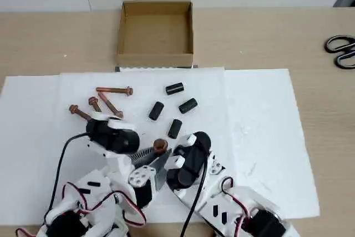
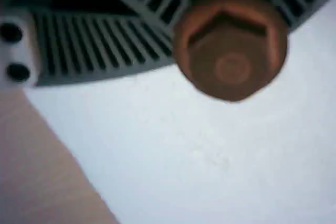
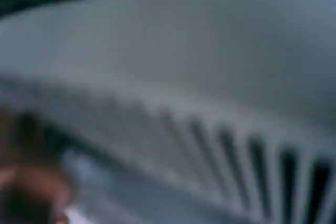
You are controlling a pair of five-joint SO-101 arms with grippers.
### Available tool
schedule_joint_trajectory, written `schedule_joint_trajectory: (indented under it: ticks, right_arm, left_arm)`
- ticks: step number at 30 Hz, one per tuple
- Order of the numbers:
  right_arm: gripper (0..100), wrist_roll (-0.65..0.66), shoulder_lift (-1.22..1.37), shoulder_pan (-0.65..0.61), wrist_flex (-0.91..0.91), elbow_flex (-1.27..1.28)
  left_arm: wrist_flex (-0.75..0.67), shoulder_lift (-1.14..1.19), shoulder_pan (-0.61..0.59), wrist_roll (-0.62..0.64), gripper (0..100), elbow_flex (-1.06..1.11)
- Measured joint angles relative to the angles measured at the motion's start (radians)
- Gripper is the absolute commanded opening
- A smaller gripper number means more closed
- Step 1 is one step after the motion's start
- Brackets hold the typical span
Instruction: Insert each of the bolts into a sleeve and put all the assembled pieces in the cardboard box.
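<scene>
Bolt [image 1: 160, 146] head-up between left gripper [image 1: 154, 154] and right gripper [image 1: 166, 157], six o'clock from cardboard box [image 1: 156, 58]; clamped or apart, cannot tell; a crowded, misaligned squeeze could tilt and drop it.

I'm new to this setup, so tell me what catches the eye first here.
A copper bolt head sits where the left arm and right arm meet, at the near side of the white paper. Behind it lie four black sleeves and several loose bolts, with the open cardboard box beyond them.
</scene>
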Motion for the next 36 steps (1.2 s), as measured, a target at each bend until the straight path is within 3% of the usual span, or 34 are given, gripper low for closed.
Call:
schedule_joint_trajectory:
  ticks: [7,14,23,27,32,36]
  right_arm:
    - [0.3,0.002,0.003,-0.003,-0.032,0.002]
    - [0.3,0.002,0.003,0.003,-0.035,0.002]
    - [0.3,0.002,-0.002,0.005,-0.035,0.0]
    - [0.3,0.002,-0.002,0.061,-0.037,-0.002]
    - [0.3,0.002,0.0,0.153,-0.058,0.0]
    - [0.3,0.0,0.0,0.226,-0.072,0.02]
  left_arm:
    - [0.075,-0.011,0.002,-0.037,1,-0.029]
    - [0.11,-0.011,0.003,-0.035,20,-0.028]
    - [0.138,-0.009,-0.009,-0.064,21,-0.035]
    - [0.14,-0.009,-0.044,-0.104,17,-0.068]
    - [0.15,-0.008,-0.114,-0.198,1,-0.137]
    - [0.15,-0.008,-0.193,-0.275,0,-0.206]
